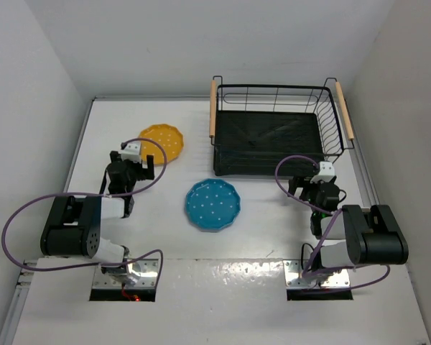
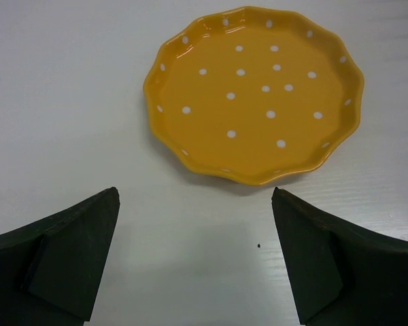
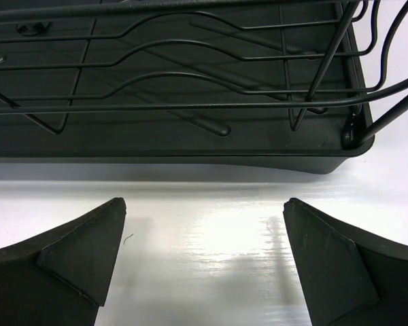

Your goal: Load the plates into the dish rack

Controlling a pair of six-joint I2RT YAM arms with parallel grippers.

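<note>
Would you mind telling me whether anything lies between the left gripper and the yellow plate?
Nothing visible does. The left gripper is open and faces the yellow plate, which lies flat just ahead of it. Only bare table shows between them.

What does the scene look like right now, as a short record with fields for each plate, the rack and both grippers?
yellow-orange plate: flat on the white table, left of the rack
teal plate: flat on the table, mid-table, nearer the arms than the rack
dish rack: far right of the table, no plates in it
left gripper: open, holding nothing, facing the yellow-orange plate
right gripper: open, holding nothing, facing the rack's near wall
plates loaded: none
</note>
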